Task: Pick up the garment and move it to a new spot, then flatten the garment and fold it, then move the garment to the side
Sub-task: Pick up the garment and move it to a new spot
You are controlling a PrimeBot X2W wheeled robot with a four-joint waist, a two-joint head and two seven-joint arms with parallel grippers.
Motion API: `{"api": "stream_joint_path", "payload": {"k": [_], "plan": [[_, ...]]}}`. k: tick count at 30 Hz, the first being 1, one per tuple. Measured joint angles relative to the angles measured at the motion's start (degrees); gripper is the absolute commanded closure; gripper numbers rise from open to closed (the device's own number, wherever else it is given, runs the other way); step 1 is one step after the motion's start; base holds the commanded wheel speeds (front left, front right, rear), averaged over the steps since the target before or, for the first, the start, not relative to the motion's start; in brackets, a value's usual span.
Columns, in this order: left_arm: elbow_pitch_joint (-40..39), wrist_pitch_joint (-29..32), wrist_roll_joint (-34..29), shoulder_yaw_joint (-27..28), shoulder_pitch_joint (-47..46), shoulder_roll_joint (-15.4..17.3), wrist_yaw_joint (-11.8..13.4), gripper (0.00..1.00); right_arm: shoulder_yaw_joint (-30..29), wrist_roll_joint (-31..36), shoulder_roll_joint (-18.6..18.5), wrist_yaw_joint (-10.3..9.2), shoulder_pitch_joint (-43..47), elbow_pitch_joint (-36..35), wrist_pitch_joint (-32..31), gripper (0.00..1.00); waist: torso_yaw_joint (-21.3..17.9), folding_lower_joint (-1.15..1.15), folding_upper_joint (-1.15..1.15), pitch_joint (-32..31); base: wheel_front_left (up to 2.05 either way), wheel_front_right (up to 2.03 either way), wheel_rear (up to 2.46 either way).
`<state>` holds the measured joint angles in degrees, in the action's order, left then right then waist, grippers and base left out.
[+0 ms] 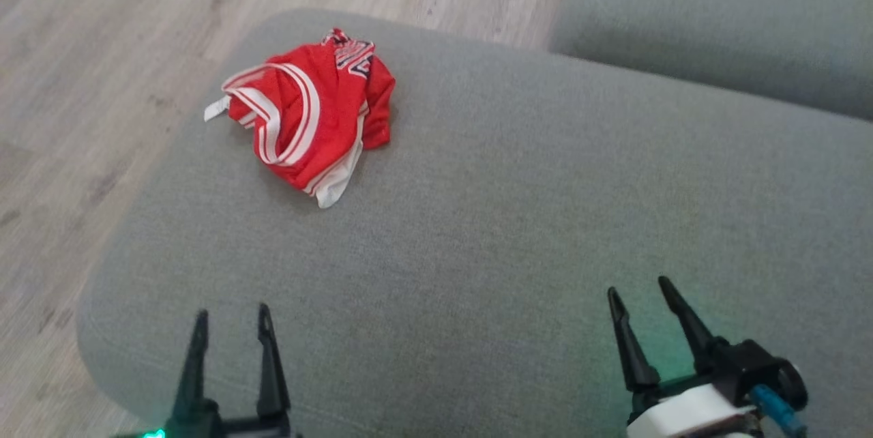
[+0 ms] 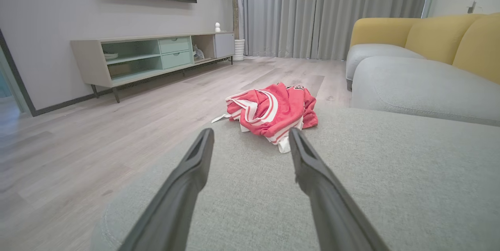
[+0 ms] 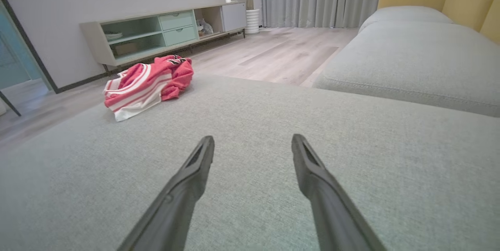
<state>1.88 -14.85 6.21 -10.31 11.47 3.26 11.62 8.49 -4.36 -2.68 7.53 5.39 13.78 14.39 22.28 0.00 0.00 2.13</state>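
Note:
The garment [image 1: 310,117] is a red jersey with white stripes, lying crumpled near the far left corner of the grey sofa cushion [image 1: 511,220]. My left gripper [image 1: 232,315] stands open at the cushion's near edge, well short of the garment, nothing between its fingers. My right gripper [image 1: 638,288] is open too, over the near right part of the cushion, far from the garment. From the left wrist the garment [image 2: 273,112] lies straight ahead past the left gripper [image 2: 252,135]. From the right wrist the garment [image 3: 146,85] lies far off to the left of the right gripper [image 3: 253,141].
Pale wood floor [image 1: 102,49] borders the cushion on the left and beyond. A second grey cushion [image 1: 716,15] sits at the far right, with yellow backrests [image 2: 429,36]. A low TV cabinet [image 2: 156,53] stands against the far wall, curtains [image 2: 332,8] beside it.

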Motion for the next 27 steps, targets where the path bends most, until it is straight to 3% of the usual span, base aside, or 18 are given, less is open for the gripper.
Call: {"api": "stream_joint_path", "payload": {"k": [4, 7, 11, 14, 17, 22, 23, 27], "plan": [[-2.3, 0.0, -0.3, 3.1, -3.9, 0.0, 0.1, 0.00, -0.7, 1.2, -1.3, 0.00, -1.4, -1.2, 0.0, 0.00, -0.5, 0.00, 0.00, 3.7, 0.00, 0.00, 0.00], [-3.6, 0.0, -0.3, 5.7, -11.3, -0.2, -0.1, 0.00, -0.7, 2.0, -4.9, 0.00, -4.3, -2.6, 0.0, 0.00, -0.8, 0.01, 0.00, 7.9, 0.00, 0.00, 0.00], [-2.2, 0.0, -0.7, 7.0, -23.3, -0.2, -2.7, 0.00, -1.0, 2.6, -9.9, 0.00, -8.0, -4.3, 0.0, 0.00, -1.1, 0.02, 0.00, 14.5, 0.00, 0.00, 0.00], [5.8, 0.0, -1.5, 7.0, -32.5, 0.4, -5.2, 0.00, -1.2, 2.9, -13.3, 0.00, -9.3, -5.1, 0.0, 0.00, -1.1, 0.04, 0.00, 19.5, 0.00, 0.00, 0.00], [16.7, 0.4, -1.4, 8.0, -41.5, 1.3, -5.7, 0.00, -0.9, 2.9, -15.7, 0.00, -9.9, -7.4, 0.4, 0.00, -1.0, 0.02, 0.00, 23.7, 0.00, 0.00, 0.00], [33.0, 6.5, 0.7, 10.1, -54.1, 3.0, -6.6, 0.00, 0.2, 2.9, -18.1, 0.00, -11.5, -11.3, 0.8, 0.00, -1.3, 0.00, 0.00, 28.4, 0.00, 0.00, 0.00], [33.0, 6.5, 0.7, 10.1, -54.1, 3.0, -6.6, 0.00, 0.2, 2.9, -18.1, 0.00, -11.5, -11.3, 0.8, 0.00, -1.3, 0.00, 0.00, 28.4, 0.00, 0.00, 0.00], [46.0, 13.2, 3.3, 11.9, -59.2, 3.9, -7.5, 0.00, 1.4, 2.8, -18.9, 0.01, -13.0, -12.5, 1.2, 0.00, -2.6, 0.00, 0.00, 30.1, 0.00, 0.00, 0.00]]}}
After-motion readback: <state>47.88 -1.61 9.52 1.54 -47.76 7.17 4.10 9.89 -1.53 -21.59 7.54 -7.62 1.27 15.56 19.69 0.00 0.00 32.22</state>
